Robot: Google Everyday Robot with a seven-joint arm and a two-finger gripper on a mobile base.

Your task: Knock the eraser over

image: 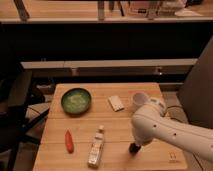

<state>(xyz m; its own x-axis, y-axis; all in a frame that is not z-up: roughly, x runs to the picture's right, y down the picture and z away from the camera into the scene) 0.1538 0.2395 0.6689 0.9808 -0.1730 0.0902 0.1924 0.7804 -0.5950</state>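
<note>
The eraser (133,148) shows as a small stubby dark lump on the wooden table (115,125), near the front edge and right of centre. My white arm (165,127) comes in from the right and bends down onto that spot. The gripper (136,142) is at the arm's lower end, directly over the eraser and mostly hidden by the arm. I cannot tell whether it touches the eraser.
A green bowl (76,100) sits at the back left. A flat whitish piece (116,103) and a white cup (138,99) are at the back right, close to my arm. A red pepper (69,141) and a lying bottle (96,146) are at the front left.
</note>
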